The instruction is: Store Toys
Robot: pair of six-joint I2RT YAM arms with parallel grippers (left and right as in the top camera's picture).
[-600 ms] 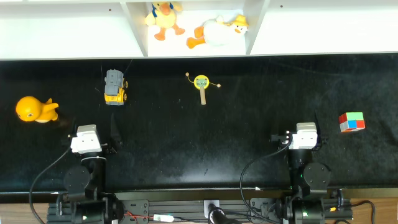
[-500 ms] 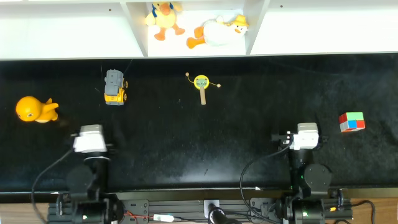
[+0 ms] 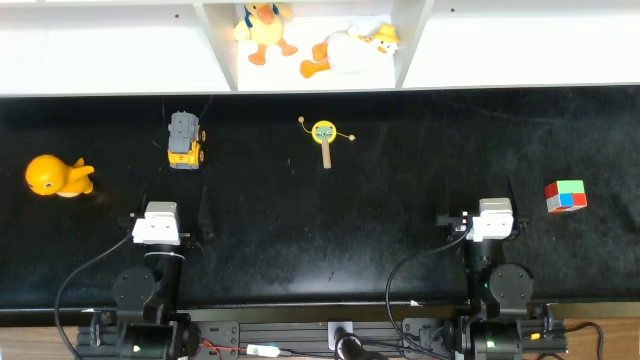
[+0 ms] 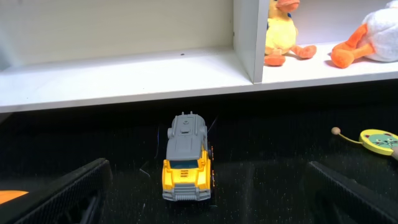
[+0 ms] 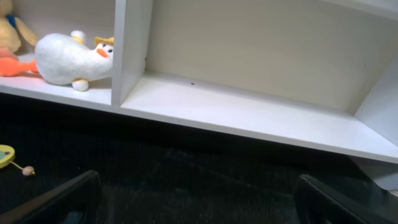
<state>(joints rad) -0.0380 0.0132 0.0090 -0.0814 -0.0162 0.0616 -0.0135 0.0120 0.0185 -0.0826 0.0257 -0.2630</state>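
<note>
A grey and yellow toy truck stands on the black table, straight ahead of my left gripper and a short way off. In the left wrist view the truck faces the open fingers. A yellow duck toy sits at the far left. A small green-and-yellow rattle drum lies mid-table near the shelf. A colour cube rests at the right, beside my right gripper, which is open and holds nothing.
A white shelf unit runs along the table's far edge. Its middle compartment holds a yellow plush duck and a white plush duck. The compartments on either side are bare.
My left wrist has shifted to the right and now lines up with the truck. The right arm and the toys have not moved.
</note>
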